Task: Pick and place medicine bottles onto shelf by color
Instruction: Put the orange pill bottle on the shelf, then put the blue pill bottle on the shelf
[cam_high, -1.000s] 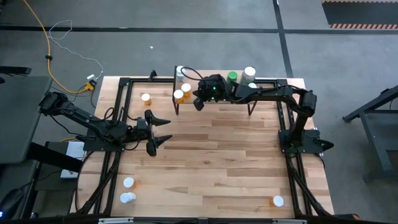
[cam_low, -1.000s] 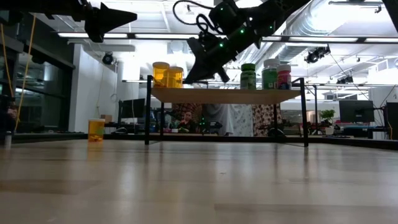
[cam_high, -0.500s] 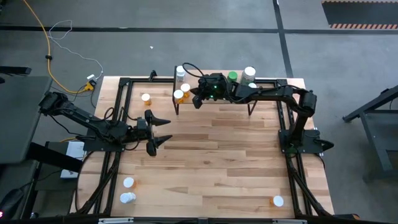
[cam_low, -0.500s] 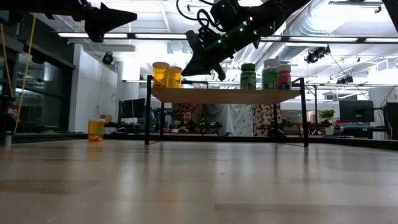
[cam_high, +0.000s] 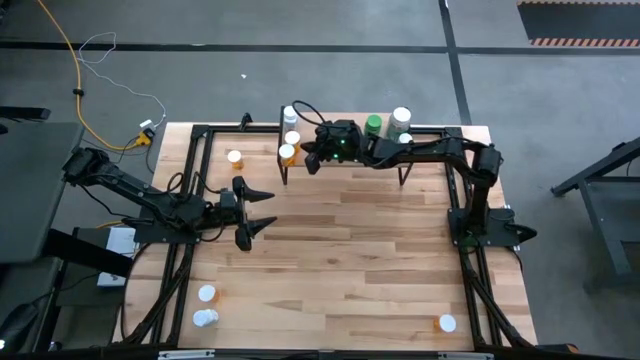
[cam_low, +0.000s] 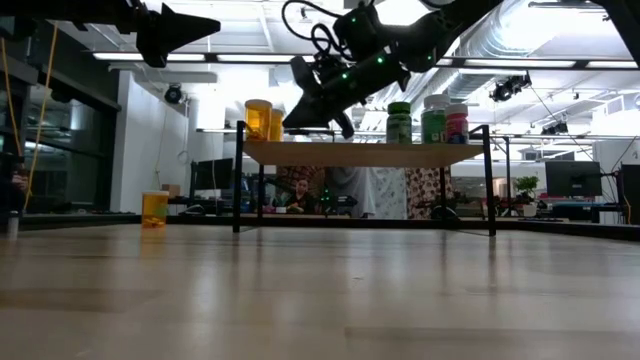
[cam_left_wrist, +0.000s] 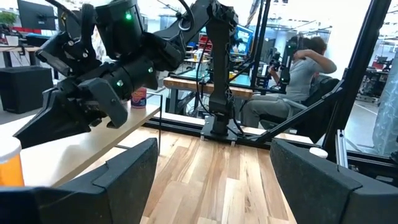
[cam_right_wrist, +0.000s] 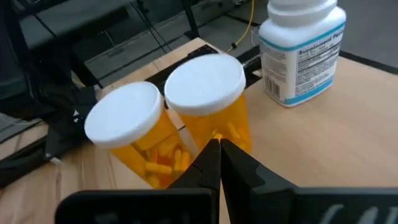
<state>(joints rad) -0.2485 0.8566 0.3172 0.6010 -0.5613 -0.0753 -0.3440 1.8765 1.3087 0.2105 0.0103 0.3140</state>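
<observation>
Two orange medicine bottles with white caps (cam_right_wrist: 205, 93) (cam_right_wrist: 124, 118) stand side by side at the left end of the shelf (cam_low: 400, 153), with a white bottle (cam_right_wrist: 301, 50) behind them. My right gripper (cam_right_wrist: 219, 149) is shut and slants down at the nearer orange bottle (cam_high: 294, 139). A green bottle (cam_low: 399, 122) and two more bottles (cam_low: 434, 120) (cam_low: 457, 124) stand at the shelf's right end. My left gripper (cam_high: 262, 208) hovers open and level over the table's left half, holding nothing. My right gripper has its shut fingertips against the lower side wall (cam_right_wrist: 217, 134) of the nearer orange bottle. It comes from the shelf's right, slanting down. The bottle stands upright on the shelf beside the other orange bottle.
An orange bottle (cam_high: 234, 158) stands on the table left of the shelf. Two white-capped bottles (cam_high: 206, 294) (cam_high: 206, 318) sit near the front left corner and one (cam_high: 446, 323) near the front right. Black frame rails run along the table's edges.
My right gripper has moved toward the table's left along the shelf and tipped up nearer to level, staying shut. The nearer orange bottle has slid left, closing up against the other orange bottle.
</observation>
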